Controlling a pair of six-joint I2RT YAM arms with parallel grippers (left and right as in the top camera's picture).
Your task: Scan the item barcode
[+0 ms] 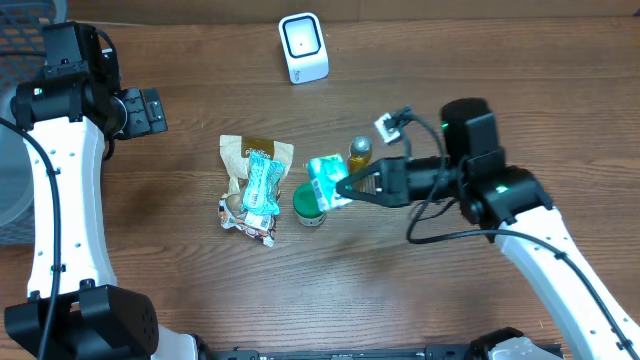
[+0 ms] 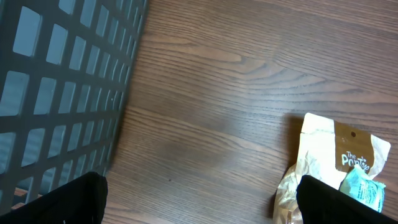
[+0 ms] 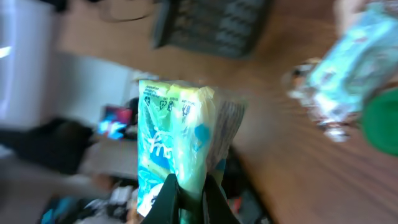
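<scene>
The right gripper (image 1: 347, 190) squeezes tight on a shiny green and blue snack packet (image 1: 326, 181), near the middle of the brown wooden table (image 1: 450, 80). The left gripper (image 1: 152, 110) is spread wide, holding nothing.

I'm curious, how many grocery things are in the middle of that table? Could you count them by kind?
Soft packets: 4 (beige pouch, teal packet, shiny wrapper, green packet held in the right pincer)
Tubs: 1 (green-lidded tub)
Bottles: 1 (silver-capped bottle)
Total: 6
</scene>
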